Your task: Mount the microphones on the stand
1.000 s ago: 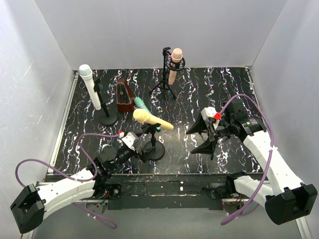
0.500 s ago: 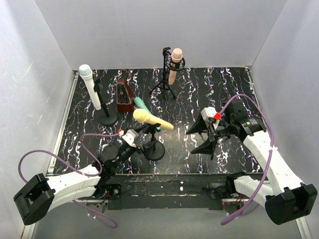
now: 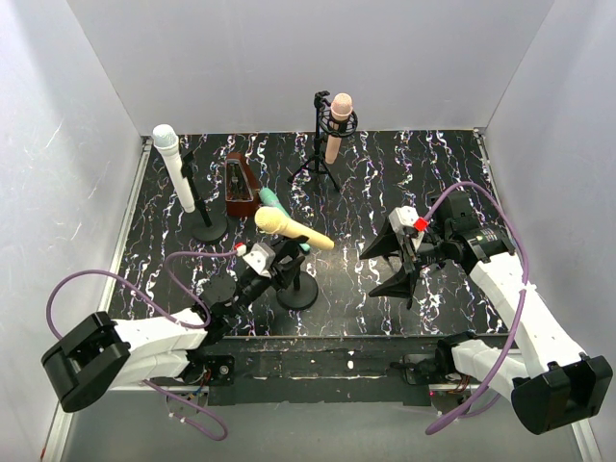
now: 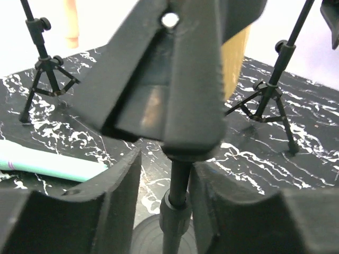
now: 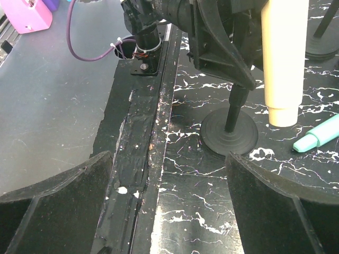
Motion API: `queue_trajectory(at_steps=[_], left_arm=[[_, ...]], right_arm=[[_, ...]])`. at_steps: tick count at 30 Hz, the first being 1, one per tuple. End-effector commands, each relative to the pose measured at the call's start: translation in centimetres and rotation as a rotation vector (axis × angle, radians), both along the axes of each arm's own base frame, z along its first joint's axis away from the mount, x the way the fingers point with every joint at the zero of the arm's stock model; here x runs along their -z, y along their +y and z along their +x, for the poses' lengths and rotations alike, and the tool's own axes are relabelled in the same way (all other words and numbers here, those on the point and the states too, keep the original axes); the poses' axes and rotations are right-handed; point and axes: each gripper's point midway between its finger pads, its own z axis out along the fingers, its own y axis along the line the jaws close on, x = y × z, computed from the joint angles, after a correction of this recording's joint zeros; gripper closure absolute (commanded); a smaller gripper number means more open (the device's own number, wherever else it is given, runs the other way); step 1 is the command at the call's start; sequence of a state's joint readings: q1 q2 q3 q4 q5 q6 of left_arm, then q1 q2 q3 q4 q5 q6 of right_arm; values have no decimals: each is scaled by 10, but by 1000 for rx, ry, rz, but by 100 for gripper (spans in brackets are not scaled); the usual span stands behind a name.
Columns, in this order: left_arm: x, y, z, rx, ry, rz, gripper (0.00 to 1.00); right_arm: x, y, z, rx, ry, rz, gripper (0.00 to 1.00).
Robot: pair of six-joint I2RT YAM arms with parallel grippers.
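A yellow microphone (image 3: 294, 232) lies tilted in the clip of a round-based stand (image 3: 298, 291) at the table's middle front. My left gripper (image 3: 279, 269) straddles that stand's pole just under the clip (image 4: 175, 90). Its jaws are narrowed, the right finger (image 4: 222, 201) is against the pole, and a slim gap shows on the left, and the left gripper (image 4: 165, 159) is still closing. The right gripper (image 3: 393, 262) hovers open and empty to the stand's right. A teal microphone (image 3: 272, 201) lies loose on the table behind the stand.
A white microphone (image 3: 173, 164) sits on a round-based stand at the back left. A pink one (image 3: 337, 125) is on a tripod at the back. A brown wedge-shaped object (image 3: 241, 188) stands between them. Another tripod stand (image 4: 270, 100) rises to the right.
My left gripper has moved forward to the stand's pole and its jaws have come in from wide open to narrow around it. The right arm has not moved.
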State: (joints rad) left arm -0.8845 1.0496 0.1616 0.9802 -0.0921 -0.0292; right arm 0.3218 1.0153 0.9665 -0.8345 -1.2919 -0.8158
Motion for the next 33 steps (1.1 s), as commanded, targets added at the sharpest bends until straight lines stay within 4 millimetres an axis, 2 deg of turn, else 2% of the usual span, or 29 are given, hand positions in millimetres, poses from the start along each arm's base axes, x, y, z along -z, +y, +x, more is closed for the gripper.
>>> queue_trajectory(at_steps=[1,3,5,7,9,12,17,22,25,33], left_arm=[[-21,-3,5,-3,-35,-53,66],[-18,-4,5,1,-28,-48,67],[-18,-3,4,2,-30,-46,80],[-20,2,4,-17,-40,-40,100],[-24,11,5,-50,-51,-33,100],[-30,35,11,-149,-93,13,100],[-46,91,22,-373,-142,44,100],[-48,142,30,-582,-144,38,100],[-45,154,34,-628,-130,30,100],[-38,164,49,-688,-112,35,100]], right_arm=[[-6,1,-2,-17,-11,35,6],[-6,1,-2,-17,-13,34,6],[-6,0,-2,-13,-12,34,6],[-6,0,-2,-13,-10,33,6],[-6,0,-2,-11,-9,32,6],[-7,0,-3,-13,-14,34,6],[-6,0,-3,-14,-8,36,6],[-6,0,-2,-15,-7,38,6],[-7,0,-2,-14,-7,37,6],[-5,0,-3,-13,-6,36,6]])
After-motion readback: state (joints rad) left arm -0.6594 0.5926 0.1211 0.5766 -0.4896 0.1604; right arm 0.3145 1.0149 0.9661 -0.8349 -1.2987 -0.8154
